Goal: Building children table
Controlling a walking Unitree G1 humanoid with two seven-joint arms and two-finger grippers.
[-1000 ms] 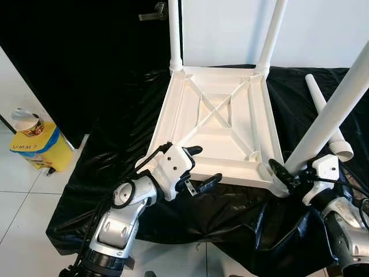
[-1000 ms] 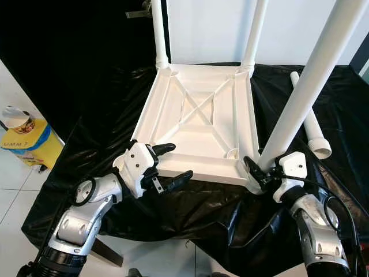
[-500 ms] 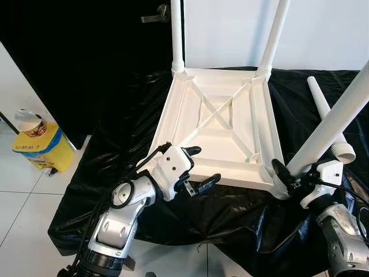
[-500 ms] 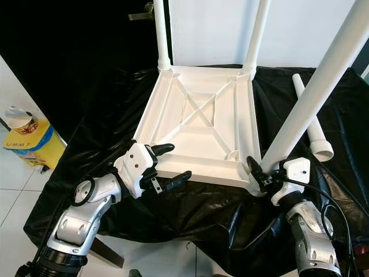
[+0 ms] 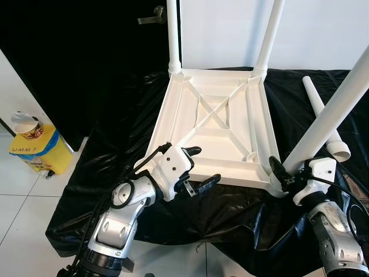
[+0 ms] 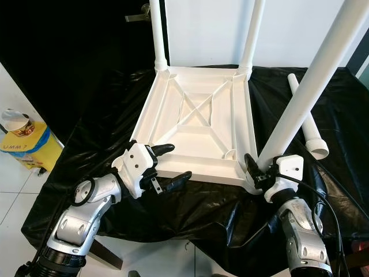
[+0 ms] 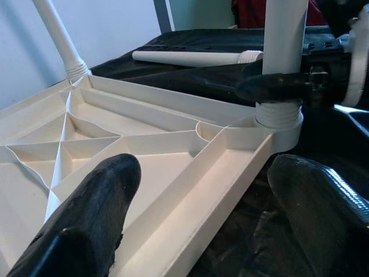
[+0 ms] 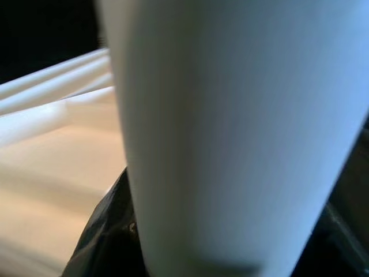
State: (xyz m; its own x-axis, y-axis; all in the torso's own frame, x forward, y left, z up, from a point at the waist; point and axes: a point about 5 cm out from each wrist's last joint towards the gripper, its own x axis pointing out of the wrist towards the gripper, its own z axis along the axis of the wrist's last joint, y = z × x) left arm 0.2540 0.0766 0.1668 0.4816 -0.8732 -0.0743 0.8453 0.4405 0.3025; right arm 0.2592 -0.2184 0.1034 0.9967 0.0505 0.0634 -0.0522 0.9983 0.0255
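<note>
Head views: upturned white tabletop (image 5: 216, 130) lies on black sheeting (image 5: 115, 173), underside up. Two far legs (image 5: 173, 34) stand in their far-corner sockets. Third leg (image 5: 328, 124) stands at the near right corner socket, leaning; right gripper (image 5: 283, 178) clenched around its base just above the collar. Fourth leg (image 5: 324, 115) lies loose on the sheeting to the right, apart from the tabletop. Left gripper (image 5: 196, 167) straddles the near edge a little left of its middle, jaws spread, one finger over the rim inside, one outside, holding nothing. Yellow bin (image 5: 40, 151) on the floor at left.

Left wrist view: fingers (image 7: 86, 219) wide apart either side of the tabletop rim; third leg's threaded collar sits on its socket, right gripper's fingers around it.

Right wrist view: close-up of the gripped leg, tabletop behind.

Progress, judged: two legs done, third being seated (can't tell how tight), fourth not started.
</note>
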